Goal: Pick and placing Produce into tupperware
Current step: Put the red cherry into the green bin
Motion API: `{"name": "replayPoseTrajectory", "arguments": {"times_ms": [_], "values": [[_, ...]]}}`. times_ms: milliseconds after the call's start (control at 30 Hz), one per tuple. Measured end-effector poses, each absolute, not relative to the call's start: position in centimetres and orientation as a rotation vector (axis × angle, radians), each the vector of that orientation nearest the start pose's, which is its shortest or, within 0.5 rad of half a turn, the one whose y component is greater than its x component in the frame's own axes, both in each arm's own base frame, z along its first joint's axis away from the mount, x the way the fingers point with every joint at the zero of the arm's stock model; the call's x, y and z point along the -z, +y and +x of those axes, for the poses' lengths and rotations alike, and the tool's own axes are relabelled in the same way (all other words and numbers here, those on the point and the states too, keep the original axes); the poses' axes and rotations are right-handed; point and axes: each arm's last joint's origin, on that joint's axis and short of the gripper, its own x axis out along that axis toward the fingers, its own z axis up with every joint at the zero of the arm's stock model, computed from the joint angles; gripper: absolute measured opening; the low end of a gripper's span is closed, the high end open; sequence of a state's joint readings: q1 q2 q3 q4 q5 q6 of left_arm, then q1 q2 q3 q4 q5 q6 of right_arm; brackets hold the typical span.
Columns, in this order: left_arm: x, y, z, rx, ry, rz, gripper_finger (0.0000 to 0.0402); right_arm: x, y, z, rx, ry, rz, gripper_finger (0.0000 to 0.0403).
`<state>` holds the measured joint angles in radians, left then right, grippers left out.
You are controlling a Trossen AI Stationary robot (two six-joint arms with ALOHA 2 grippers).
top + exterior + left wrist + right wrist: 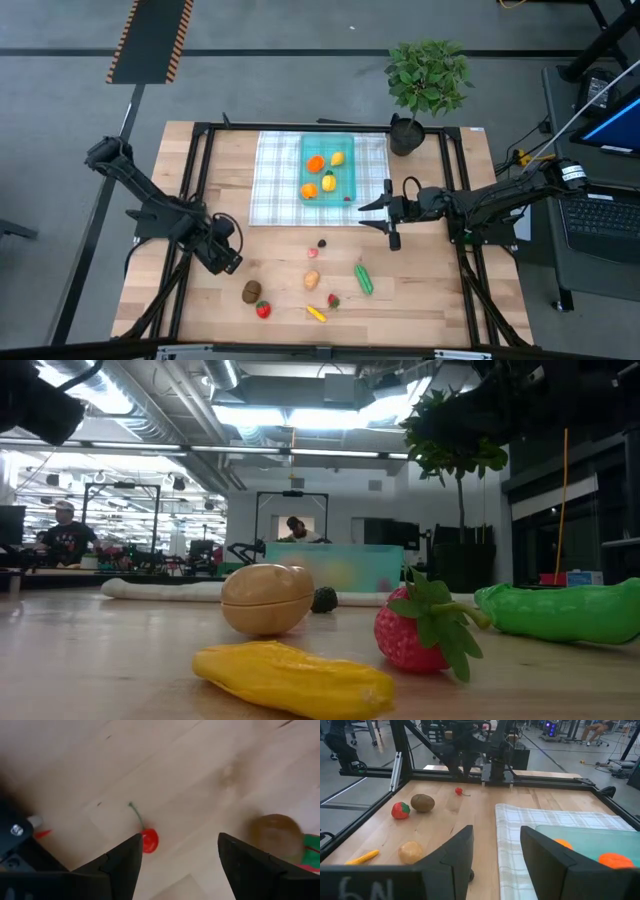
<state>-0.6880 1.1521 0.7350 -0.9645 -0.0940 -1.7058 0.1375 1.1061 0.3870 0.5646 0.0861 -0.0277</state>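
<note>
Tupperware: the teal container (328, 166) is being kept on the checked cloth (275, 180) at the far middle of the table, lid off, so pieces can be dropped straight in.
Already in: two oranges (315, 164), a lemon and a green-topped yellow piece are being held by the container, with a small red piece at its near right corner.
Still out: a kiwi (251, 291) and strawberry (263, 309) are lying touching at the near left; a potato (312, 280), a yellow piece (316, 313), a second strawberry (333, 300) and a green cucumber (364, 279) are scattered near the front edge, with a dark berry (322, 242) and a small red piece (312, 253) between them and the cloth.
Progress: roughly a third of the job is judged done.
Left gripper: the left gripper (175, 852) is being hung low over the bare wood at the left, pointed down, fingers (127, 860) spread and empty; a cherry (149, 840) is being framed just beside one fingertip, which suggests it is being lined up as the next pick.
Right gripper: the right gripper (383, 212) is being held level just beside the cloth's right edge, arm stretched in from the right, jaws parted with nothing between them.
Plant: a potted plant (428, 78) is being left at the far right corner, outside the work.
</note>
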Motion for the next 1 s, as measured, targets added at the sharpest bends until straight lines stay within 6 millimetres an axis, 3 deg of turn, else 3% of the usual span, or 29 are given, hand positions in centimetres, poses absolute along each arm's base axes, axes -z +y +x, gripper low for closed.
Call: {"name": "replayPoseTrajectory", "arguments": {"times_ms": [233,1000], "values": [[-19.1,-12.3,14.2,-0.782,1.298,-0.908,0.0247,-20.8,2.8,21.9,-0.054,0.153,-0.045,0.0165],[-17.2,-13.9,14.2,-0.803,1.381,-0.816,0.0247,-20.8,2.8,21.9,-0.052,0.154,-0.020,0.0165]]}}
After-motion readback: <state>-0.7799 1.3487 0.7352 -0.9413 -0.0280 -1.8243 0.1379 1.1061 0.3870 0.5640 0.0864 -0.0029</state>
